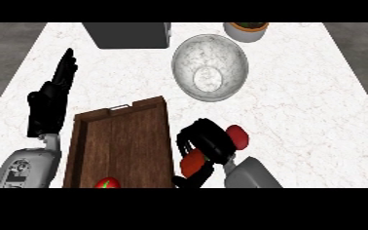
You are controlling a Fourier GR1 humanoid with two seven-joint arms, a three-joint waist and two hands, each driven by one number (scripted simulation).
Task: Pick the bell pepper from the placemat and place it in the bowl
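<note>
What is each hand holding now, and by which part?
The black right hand curls round the red bell pepper at its middle; the black left hand holds nothing.

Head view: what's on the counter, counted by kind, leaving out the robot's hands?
Bowl: 1
Tray: 1
Grey box: 1
Plant pot: 1
Pepper, held in the right hand: 1
Red item on the tray: 1
Red item beside the right hand: 1
Total: 7

Left hand (50, 102) resting open, fingers upright, right hand (208, 141) curled, apparently round the bell pepper (239, 135)
</note>
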